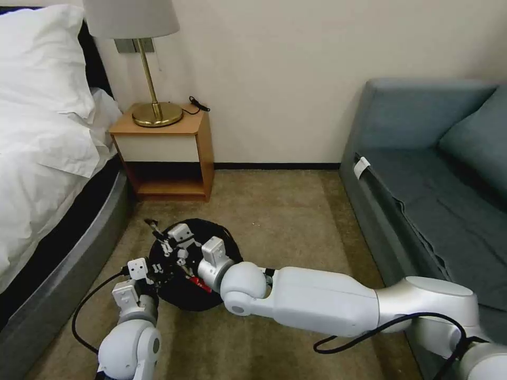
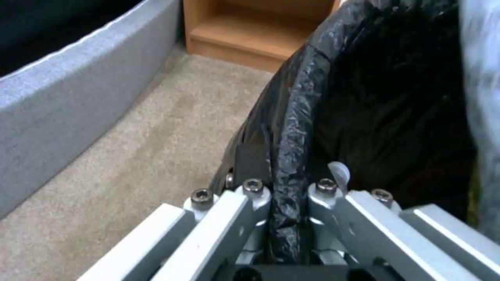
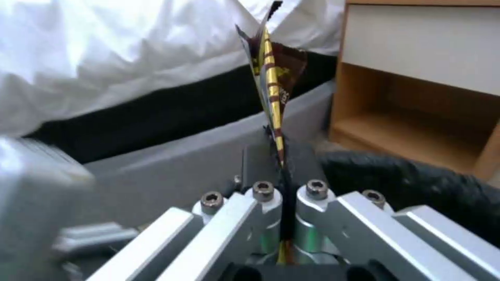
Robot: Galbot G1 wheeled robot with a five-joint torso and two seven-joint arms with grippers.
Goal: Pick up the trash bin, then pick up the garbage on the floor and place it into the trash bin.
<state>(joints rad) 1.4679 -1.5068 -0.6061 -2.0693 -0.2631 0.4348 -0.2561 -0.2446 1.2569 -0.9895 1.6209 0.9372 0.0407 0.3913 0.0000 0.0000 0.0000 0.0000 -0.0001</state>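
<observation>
Nearest the robot, the left gripper sits low over the tan carpet, its silver fingers pinched tight on the rim of the round trash bin lined with a crinkled black plastic bag; in the left wrist view the bag's folded edge runs straight between the two closed fingers. The bin stands on the carpet between the grey bed base and the robot's white right arm, which reaches across from the right side with its wrist over the bin's opening. The right gripper hangs above the far part of the bin's mouth, its fingers clamped narrowly on a long dark snack wrapper with gold stripes; the wrapper sticks out past the fingertips, and its tip pokes beyond the bin's rim toward the bed. Inside the bin, just beside the right wrist, lies a red-and-white packet. Beyond the bin, against the cream wall, stands a small wooden nightstand with a white drawer front and an open lower shelf, carrying a brass lamp with a pale shade. To the left lies the bed with white linen, and to the right a blue-grey sofa.
</observation>
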